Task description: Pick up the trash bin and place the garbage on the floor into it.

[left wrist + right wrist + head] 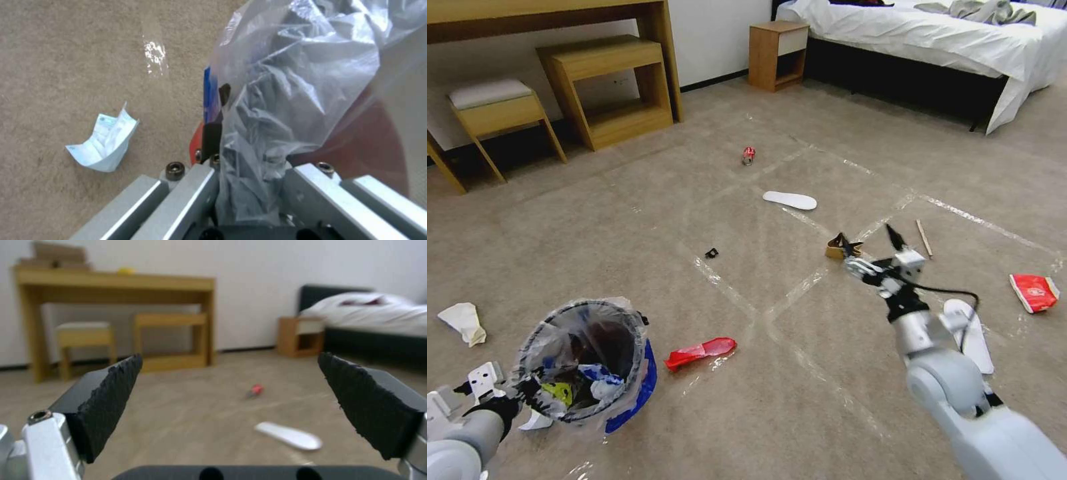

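1. Left gripper (520,392): low at the robot's left, closed on the near rim of the bin (587,363) through its clear bag (285,100); the left wrist view shows the plastic pinched between the fingers (209,136).
2. Bin: held tilted just above the floor (627,220), mouth facing up and toward the robot; blue patch on its lower side; yellow, blue and white scraps lie inside.
3. Right gripper (867,243): stretched forward over the floor at the robot's right, jaws wide apart and empty; the right wrist view shows both black pads (106,396) with open carpet between them.
4. Cardboard piece (837,250): on the floor just beside the right gripper's left fingertip.
5. Stick (924,238): on the carpet just right of the gripper.
6. Red wrappers: one (700,351) beside the bin, one (1034,292) at far right.
7. Insoles: one (790,200) ahead at centre, one (970,333) partly under the right arm.
8. Can (748,155): farther ahead, toward the desk (560,13).
9. Paper: one crumpled piece (464,322) at far left, another (104,140) on the floor beside the bin.
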`<state>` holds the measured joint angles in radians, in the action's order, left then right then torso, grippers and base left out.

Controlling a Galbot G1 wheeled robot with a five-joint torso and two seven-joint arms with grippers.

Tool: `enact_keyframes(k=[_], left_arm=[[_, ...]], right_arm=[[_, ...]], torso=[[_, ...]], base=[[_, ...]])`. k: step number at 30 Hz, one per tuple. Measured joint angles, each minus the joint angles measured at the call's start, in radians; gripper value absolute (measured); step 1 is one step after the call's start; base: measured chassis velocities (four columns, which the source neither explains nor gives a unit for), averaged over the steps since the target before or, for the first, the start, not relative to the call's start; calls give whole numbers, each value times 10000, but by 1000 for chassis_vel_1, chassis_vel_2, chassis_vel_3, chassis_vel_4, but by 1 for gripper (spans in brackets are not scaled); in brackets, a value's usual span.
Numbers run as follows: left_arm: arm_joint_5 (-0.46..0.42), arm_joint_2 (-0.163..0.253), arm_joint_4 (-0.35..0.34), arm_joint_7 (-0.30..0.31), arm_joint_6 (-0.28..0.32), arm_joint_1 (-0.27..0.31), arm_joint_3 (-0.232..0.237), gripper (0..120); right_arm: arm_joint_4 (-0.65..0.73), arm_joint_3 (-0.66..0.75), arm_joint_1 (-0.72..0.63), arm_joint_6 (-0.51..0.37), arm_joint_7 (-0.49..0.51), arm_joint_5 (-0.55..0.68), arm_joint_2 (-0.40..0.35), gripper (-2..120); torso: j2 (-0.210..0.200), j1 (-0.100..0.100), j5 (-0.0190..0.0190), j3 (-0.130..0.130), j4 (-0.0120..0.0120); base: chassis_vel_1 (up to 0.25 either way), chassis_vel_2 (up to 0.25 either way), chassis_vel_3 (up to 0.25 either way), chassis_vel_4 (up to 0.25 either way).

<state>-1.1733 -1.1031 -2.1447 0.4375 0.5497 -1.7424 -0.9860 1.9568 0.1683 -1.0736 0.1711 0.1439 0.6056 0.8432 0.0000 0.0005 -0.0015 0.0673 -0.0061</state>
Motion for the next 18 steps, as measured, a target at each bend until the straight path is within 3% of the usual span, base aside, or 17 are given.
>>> enact_keyframes(k=[1, 4, 6, 8, 12, 15, 16, 18], left_arm=[[0, 0, 0, 0, 0, 0, 0, 0], [10, -115, -96, 5, 18, -23, 6, 0], [10, -143, -111, 5, 18, -26, -4, 0], [18, -209, -168, 9, 19, -32, -57, 0], [12, -249, -226, 21, 20, -48, -120, 0], [-14, -361, -350, 25, 20, -72, -255, 0], [-14, -361, -350, 25, 20, -72, -255, 0], [-22, -454, -429, 26, 19, -79, -314, 0]], right_arm=[[0, 0, 0, 0, 0, 0, 0, 100], [-339, -2272, 1812, -514, 210, 789, -410, 100], [-453, -2869, 2335, -705, 302, 984, -402, 100], [-792, -4534, 3872, -1145, 555, 1458, -194, 100], [-1117, -5953, 5054, -1493, 634, 1850, 40, 100], [-1820, -8958, 7469, -1687, 484, 2242, 502, 100], [-1820, -8958, 7469, -1687, 484, 2242, 502, 100], [-2223, -10492, 8777, -1620, 246, 2305, 788, 100]], torso=[[0, 0, 0, 0, 0], [0, 0, 0, 0, -2], [-1, 0, 2, 1, -3], [0, 0, -1, 0, 0], [-1, 0, 0, 1, 1], [-1, 0, 2, 1, -3], [-1, 0, 2, 1, -3], [1, 0, -6, -2, 3]], base=[[0, 0, 0, 0], [0, 0, 0, 0], [0, 0, 0, 0], [0, 0, 0, 0], [0, 0, 0, 0], [0, 0, 0, 0], [0, 0, 0, 0], [0, 0, 0, 0]])
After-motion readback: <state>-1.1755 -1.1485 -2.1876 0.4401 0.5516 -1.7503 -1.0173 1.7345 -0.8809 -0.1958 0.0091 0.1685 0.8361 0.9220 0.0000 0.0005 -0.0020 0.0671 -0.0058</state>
